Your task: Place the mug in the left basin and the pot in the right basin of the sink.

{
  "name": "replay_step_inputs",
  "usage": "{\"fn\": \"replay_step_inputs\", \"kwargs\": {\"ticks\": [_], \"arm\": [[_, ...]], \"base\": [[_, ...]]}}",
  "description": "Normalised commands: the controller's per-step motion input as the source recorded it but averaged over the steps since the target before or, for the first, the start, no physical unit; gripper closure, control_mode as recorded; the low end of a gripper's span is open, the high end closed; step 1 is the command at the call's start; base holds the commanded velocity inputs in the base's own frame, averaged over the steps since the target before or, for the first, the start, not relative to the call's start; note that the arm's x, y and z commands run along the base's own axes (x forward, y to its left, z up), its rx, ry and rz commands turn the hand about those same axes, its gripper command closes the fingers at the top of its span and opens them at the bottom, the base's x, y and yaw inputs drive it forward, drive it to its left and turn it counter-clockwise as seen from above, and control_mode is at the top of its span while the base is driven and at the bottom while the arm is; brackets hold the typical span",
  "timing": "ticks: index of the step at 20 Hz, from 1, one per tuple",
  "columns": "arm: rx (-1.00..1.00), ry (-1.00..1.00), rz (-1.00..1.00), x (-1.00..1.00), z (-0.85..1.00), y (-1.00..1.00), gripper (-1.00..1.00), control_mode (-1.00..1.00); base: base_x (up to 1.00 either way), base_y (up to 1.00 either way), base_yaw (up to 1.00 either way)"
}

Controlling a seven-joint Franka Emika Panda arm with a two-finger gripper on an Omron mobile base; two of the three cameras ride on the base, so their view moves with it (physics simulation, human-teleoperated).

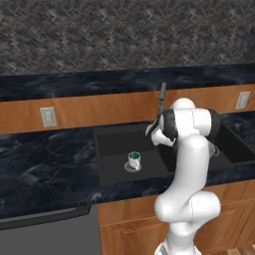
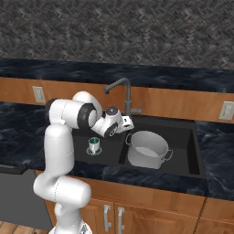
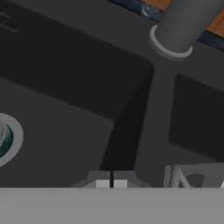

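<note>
The small white mug [image 1: 134, 160] with a teal inside stands upright on the drain of the left basin [image 1: 112, 144] of the black sink [image 2: 194, 132]. It also shows as the mug [image 2: 94, 145] and at the left edge of the hand view as the mug [image 3: 4, 139]. The steel pot [image 2: 146, 149] sits in the right basin [image 2: 183, 148]; one of its handles [image 3: 192, 175] shows in the hand view. My gripper [image 2: 131, 122] hovers over the divider [image 3: 151, 122] between the basins, shut and holding nothing, its fingertips [image 3: 103, 183] pressed together.
The tall grey faucet [image 2: 125, 91] rises just behind the gripper, its base [image 3: 175, 30] close ahead. Dark marble counter [image 1: 45, 164] flanks the sink. Wall outlets [image 1: 48, 116] sit on the wooden backsplash. Wooden cabinets [image 2: 137, 205] lie below.
</note>
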Motion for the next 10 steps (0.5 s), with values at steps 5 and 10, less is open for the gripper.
{"fn": "replay_step_inputs", "kwargs": {"ticks": [5,10], "arm": [[0.17,0.04,0.00,-0.28,-0.97,-0.71,1.00,-1.00],[0.09,0.01,0.00,-0.17,-0.90,-0.99,1.00,-1.00]], "base": [[0.00,0.00,0.00],[0.00,0.00,0.00]]}}
